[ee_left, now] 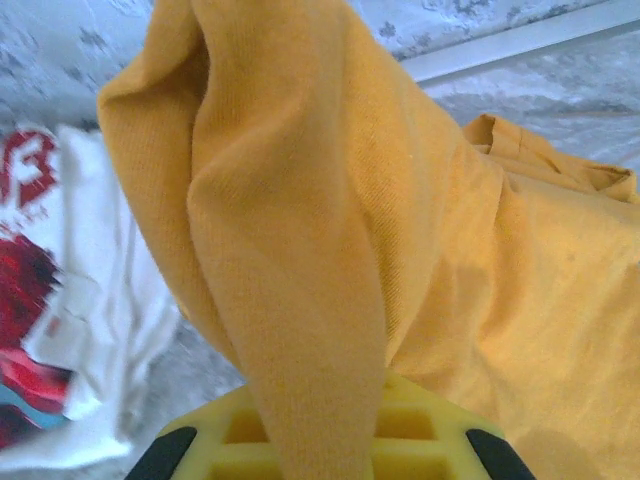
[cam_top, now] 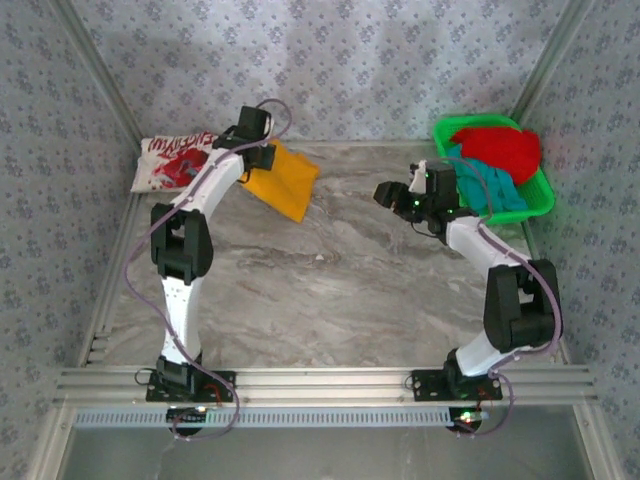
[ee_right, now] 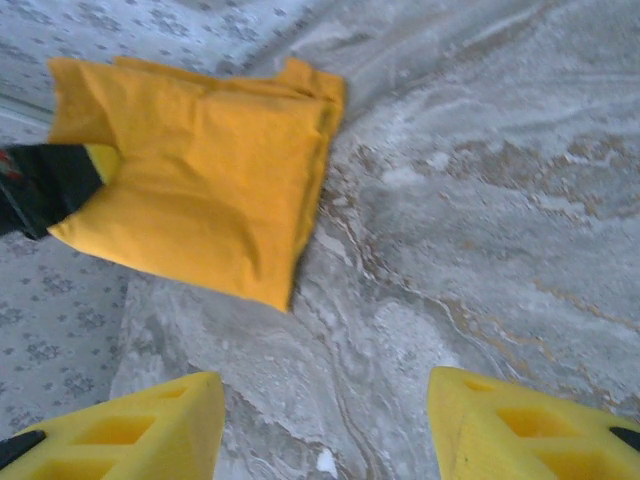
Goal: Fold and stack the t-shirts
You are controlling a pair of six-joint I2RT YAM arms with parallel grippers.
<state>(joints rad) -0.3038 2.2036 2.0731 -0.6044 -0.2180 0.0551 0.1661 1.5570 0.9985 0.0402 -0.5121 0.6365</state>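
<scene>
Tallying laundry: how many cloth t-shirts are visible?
4: white red-printed tee far left; yellow-orange tee beside it; red tee and teal tee in the green plastic basket, possibly hiding more.

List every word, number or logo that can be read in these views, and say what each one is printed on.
Nothing is clear enough to quote.
white t-shirt: red lettering by a red graphic, too small to read in the top view, blurred and cut off in the left wrist view.
yellow-orange t-shirt: no print on the side that faces up.
green basket: no label visible.
</scene>
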